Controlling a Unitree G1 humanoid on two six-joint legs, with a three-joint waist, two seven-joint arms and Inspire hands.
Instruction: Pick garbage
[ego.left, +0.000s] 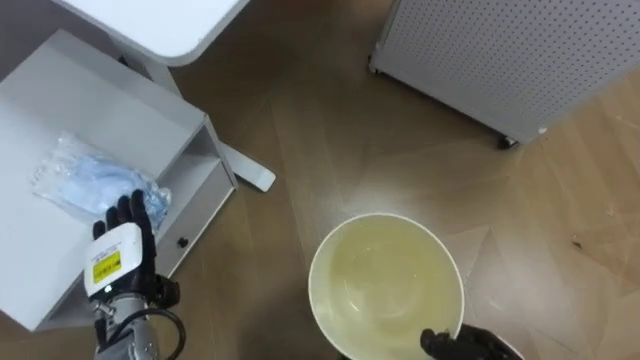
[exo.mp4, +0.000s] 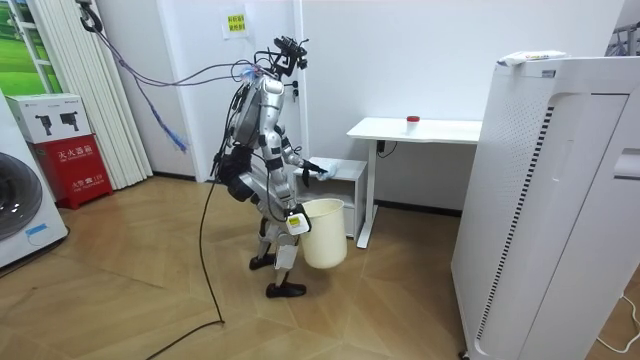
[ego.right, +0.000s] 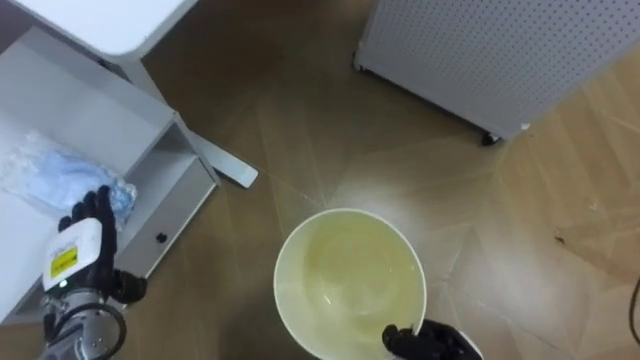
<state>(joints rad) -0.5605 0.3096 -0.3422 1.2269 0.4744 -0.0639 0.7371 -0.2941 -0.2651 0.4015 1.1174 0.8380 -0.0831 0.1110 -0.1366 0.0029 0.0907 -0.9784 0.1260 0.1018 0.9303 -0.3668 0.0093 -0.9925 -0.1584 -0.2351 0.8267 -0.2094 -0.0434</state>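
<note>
A crumpled clear and pale blue plastic bag (ego.left: 85, 180) lies on top of a low white drawer cabinet (ego.left: 90, 100). My left hand (ego.left: 122, 245) hovers at the bag's near edge, fingers straight, their tips at the plastic. A cream round bin (ego.left: 313, 275) hangs over the wooden floor, its inside empty. My right hand (ego.left: 470, 346) grips the bin's near rim from above. In the room view I stand beside the cabinet (exo.mp4: 345, 170) with the bin (exo.mp4: 322, 232) held at knee height.
A white desk (ego.left: 160, 20) overhangs the cabinet, and its flat foot (ego.left: 250, 172) runs across the floor beside the drawer front. A white perforated appliance (ego.left: 500, 50) stands to the far right. A small red object (exo.mp4: 412, 120) sits on the desk.
</note>
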